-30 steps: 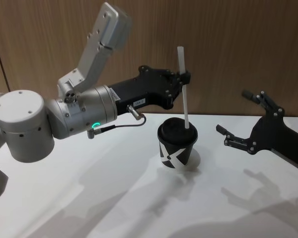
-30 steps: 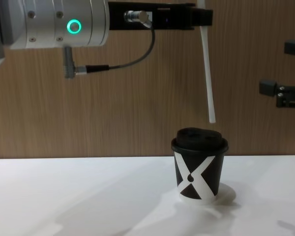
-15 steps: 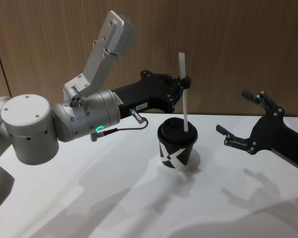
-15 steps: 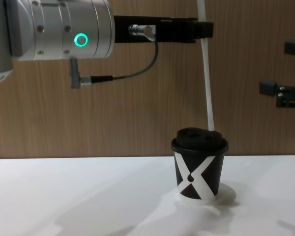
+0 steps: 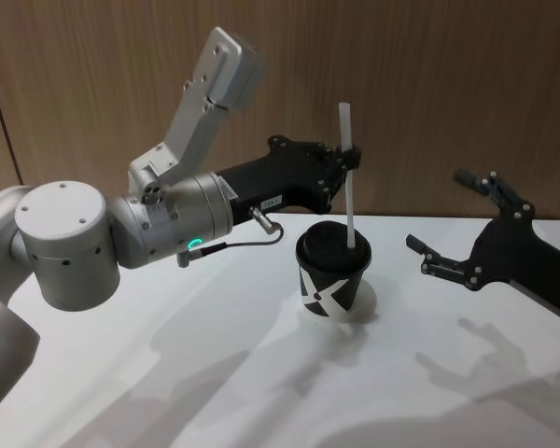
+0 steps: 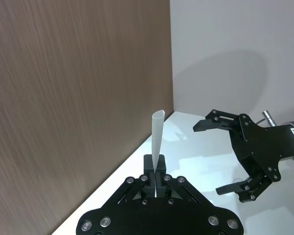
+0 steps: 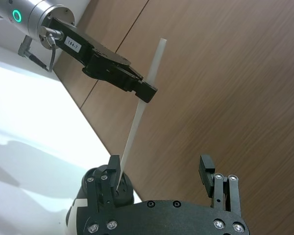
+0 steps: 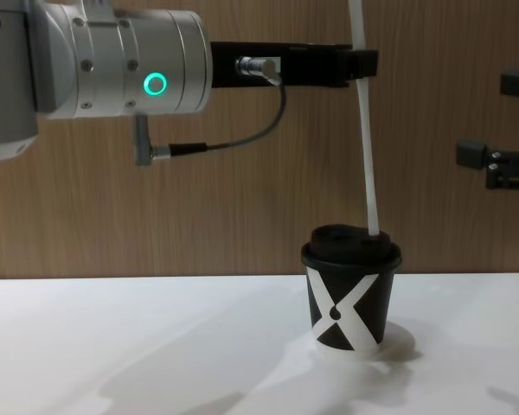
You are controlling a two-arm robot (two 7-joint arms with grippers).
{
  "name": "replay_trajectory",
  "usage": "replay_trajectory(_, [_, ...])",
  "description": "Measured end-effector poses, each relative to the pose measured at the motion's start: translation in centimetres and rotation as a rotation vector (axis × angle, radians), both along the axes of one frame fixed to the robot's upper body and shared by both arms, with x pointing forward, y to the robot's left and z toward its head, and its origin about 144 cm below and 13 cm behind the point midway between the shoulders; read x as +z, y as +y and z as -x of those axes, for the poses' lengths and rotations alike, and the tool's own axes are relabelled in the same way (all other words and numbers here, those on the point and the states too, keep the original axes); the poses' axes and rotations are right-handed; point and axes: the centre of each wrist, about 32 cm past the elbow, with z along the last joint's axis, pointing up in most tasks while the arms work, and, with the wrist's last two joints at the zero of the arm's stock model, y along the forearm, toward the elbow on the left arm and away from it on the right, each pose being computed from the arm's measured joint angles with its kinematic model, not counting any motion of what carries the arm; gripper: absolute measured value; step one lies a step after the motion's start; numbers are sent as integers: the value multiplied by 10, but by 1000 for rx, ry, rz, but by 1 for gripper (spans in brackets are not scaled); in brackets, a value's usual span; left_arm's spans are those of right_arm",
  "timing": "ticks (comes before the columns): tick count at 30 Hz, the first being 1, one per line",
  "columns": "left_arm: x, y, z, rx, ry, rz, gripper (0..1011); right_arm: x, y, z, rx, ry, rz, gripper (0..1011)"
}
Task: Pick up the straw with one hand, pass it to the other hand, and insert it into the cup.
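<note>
- Pinching the one straw (image 5: pixel 349 182) near its top, my left gripper (image 5: pixel 346 161) reaches level above the single cup (image 5: pixel 332 273).
- Chest view shows the straw's (image 8: pixel 367 147) lower end meeting the cup's lid (image 8: pixel 350 242).
- My right gripper (image 5: pixel 451 223) hovers beside the cup, jaws spread wide, empty.

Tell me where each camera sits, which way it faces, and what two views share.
Head view: high, looking down at the cup; left claw holds the straw, right claw open aside.
Chest view: low, facing the wood wall; left arm shows.
Left wrist view: along its own claw toward the right claw.
Right wrist view: over its own fingers toward the left claw.
Head and chest views share straw tip at the cup lid.
</note>
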Motion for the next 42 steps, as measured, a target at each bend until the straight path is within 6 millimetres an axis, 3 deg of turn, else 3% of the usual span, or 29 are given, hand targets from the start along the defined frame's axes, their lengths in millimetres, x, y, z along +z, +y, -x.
replay_trajectory(40, [-13, -3, -15, -13, 50, -19, 14, 0, 0, 0, 0, 0, 0, 1001])
replay_trajectory(42, [-14, -3, -15, -14, 53, -19, 46, 0, 0, 0, 0, 0, 0, 1001])
